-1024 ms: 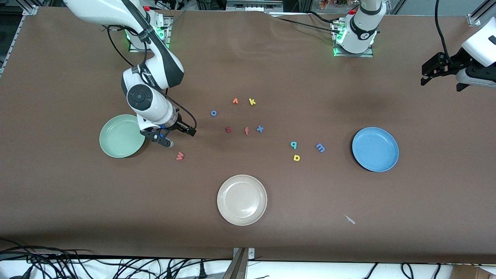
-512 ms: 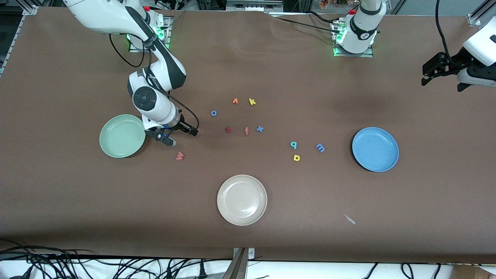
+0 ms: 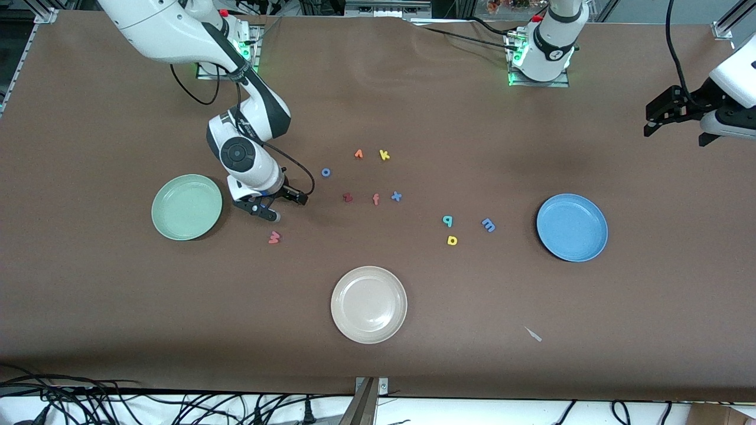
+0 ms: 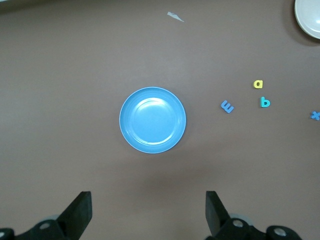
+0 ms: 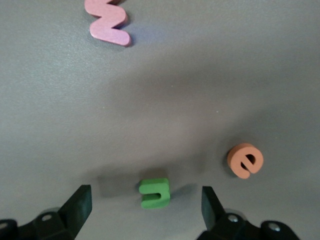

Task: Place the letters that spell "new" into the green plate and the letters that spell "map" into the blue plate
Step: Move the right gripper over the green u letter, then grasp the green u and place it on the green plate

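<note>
Three plates sit on the brown table [image 3: 88, 283]. The green plate [image 3: 186, 207] lies toward the right arm's end; just beside it the right gripper [image 3: 264, 211] hangs low with fingers spread wide and empty, the green n [image 5: 155, 193] between them, the orange e [image 5: 245, 160] close by and the pink w [image 3: 274, 237] nearer the camera. Mid-table are the white plate [image 3: 369, 304], teal p [image 3: 447, 221], yellow a [image 3: 452, 240] and blue m [image 3: 488, 224]. The blue plate [image 3: 572, 227] follows; above it the left gripper [image 3: 673, 115] waits, wide open, holding nothing.
</note>
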